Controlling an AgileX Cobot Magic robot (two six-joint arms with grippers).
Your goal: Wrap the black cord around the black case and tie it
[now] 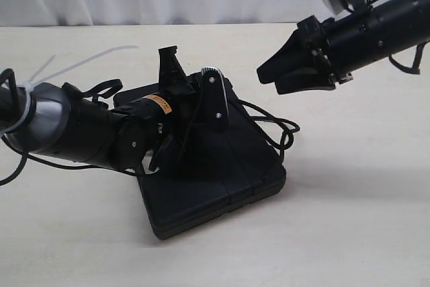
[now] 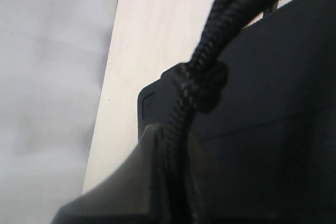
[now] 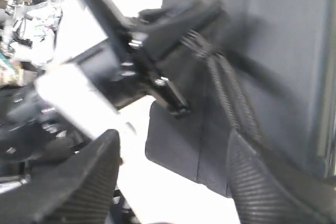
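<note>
Two risks noted. Left fingers (image 2: 131, 187) are clamped on the black cord (image 2: 202, 85) beside its knot, over the black case (image 1: 222, 179) mid-desk (image 1: 349, 233). Right fingers (image 3: 89, 182) hang apart, empty, far right. We judge the slack loop could slide off a corner, or the cord could slip from the clamp.

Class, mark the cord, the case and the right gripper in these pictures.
cord (image 2: 202, 85), left wrist view, on its knot.
case (image 1: 228, 183), exterior view, on its top face.
right gripper (image 1: 269, 80), exterior view, midway between the tips of its open jaws.
</note>
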